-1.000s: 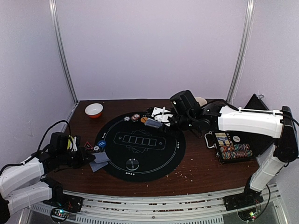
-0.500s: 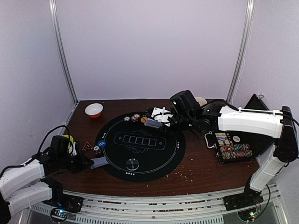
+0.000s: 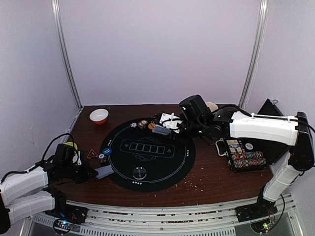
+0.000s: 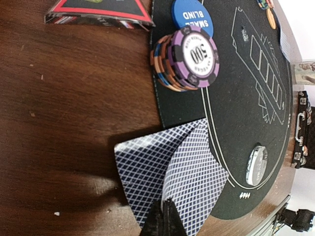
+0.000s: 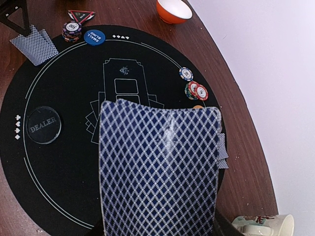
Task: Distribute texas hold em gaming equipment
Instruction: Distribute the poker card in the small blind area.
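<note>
left wrist: left tool pinches two thin, likely limp, slippery cards by near edge; right tool clamps face-down card.

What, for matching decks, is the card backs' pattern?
Blue-and-white diamond lattice, clearest on the cards in the right wrist view.

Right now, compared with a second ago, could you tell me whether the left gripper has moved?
Yes. The left gripper, shut on two face-down cards, has drawn back slightly toward the table's near-left corner, away from the round black mat.
</note>
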Controlling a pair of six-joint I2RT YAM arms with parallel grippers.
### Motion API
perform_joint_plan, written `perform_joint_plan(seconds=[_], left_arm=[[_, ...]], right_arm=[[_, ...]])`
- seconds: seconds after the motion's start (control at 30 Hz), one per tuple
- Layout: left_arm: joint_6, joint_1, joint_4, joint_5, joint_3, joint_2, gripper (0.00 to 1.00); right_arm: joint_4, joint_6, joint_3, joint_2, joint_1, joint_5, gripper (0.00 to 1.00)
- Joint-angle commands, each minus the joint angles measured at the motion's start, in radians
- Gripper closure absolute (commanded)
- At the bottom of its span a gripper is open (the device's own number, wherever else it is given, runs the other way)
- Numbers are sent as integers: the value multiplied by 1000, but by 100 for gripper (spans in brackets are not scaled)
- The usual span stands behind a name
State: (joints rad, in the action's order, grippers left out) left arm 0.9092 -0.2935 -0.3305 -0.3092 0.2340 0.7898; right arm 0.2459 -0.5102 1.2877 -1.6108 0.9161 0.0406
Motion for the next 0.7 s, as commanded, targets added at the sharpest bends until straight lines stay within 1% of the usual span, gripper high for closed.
perform_joint_plan(seconds=[0.0,0.13,0.3,0.47,0.57,0.67], left_arm=[[-74,7,51,-41,42,37,100],[-93,7,75,-94,44,30,100],[-114,7,87,-81,59,58,100],[-146,9,50,-60,99,123,100],[-117,9,29,-41,92,124,100],[-65,9,21,-26,54,83,100]], right_arm=[[12,-4,9,-12,-7,-4,53],[18,-4,11,-13,-8,-5,53],[19,-4,17,-17,-8,-6,53],[29,-7,21,-19,-7,-2,53],[29,-5,17,-13,-7,-2,53],[27,-4,13,-11,-8,-2,53]])
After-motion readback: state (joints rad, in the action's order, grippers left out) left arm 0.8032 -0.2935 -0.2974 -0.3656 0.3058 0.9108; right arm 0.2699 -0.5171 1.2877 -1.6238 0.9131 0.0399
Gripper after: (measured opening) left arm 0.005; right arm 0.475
